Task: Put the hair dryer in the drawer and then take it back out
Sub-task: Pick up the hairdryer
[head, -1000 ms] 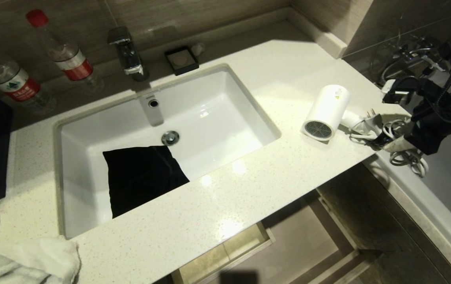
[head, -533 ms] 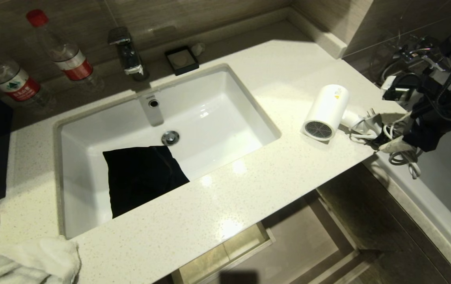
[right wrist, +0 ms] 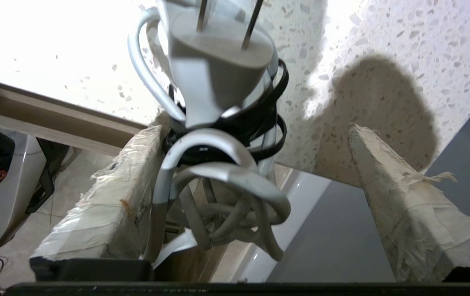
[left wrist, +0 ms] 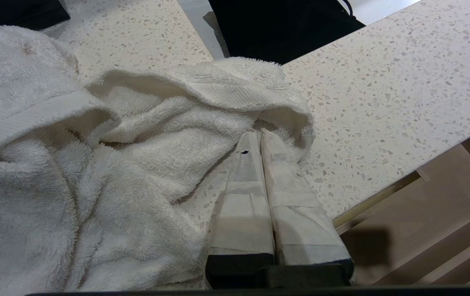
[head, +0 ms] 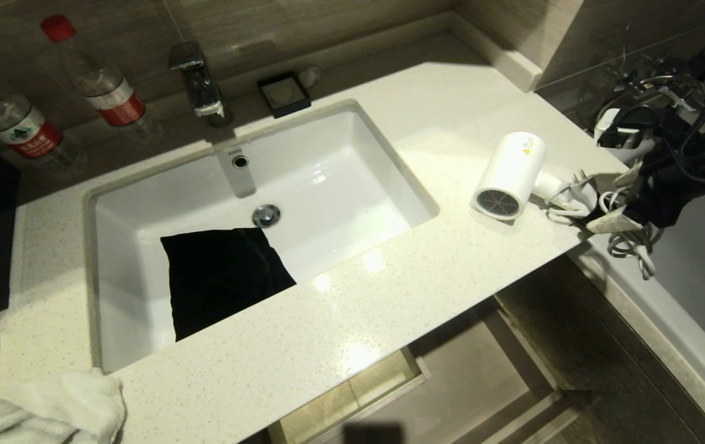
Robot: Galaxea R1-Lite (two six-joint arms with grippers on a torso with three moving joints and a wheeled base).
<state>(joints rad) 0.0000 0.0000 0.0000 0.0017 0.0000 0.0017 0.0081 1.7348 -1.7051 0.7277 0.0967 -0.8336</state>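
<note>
The white hair dryer [head: 508, 176] lies on the countertop [head: 389, 296] right of the sink, its dark grille facing the front. Its coiled cord [head: 627, 243] trails to the counter's right edge and partly hangs over it. My right gripper [head: 616, 201] is open at that edge. In the right wrist view the cord bundle [right wrist: 214, 193] and plug [right wrist: 214, 74] sit between the spread fingers of the right gripper [right wrist: 255, 129], leaning on one finger [right wrist: 107, 205]. The drawer [head: 352, 394] stands partly open below the counter's front. My left gripper [left wrist: 259, 135] is shut, empty, beside a towel.
A sink [head: 383, 154] holds a black cloth [head: 223, 277]. Two water bottles [head: 100, 80], a faucet [head: 198, 83] and a soap dish [head: 283, 94] line the back. A white towel [head: 38, 407] lies front left. A bathtub rim [head: 667, 333] runs on the right.
The right gripper's fingers have spread apart from a narrow gap to wide open around the cord bundle. The hair dryer has stayed put on the counter.
</note>
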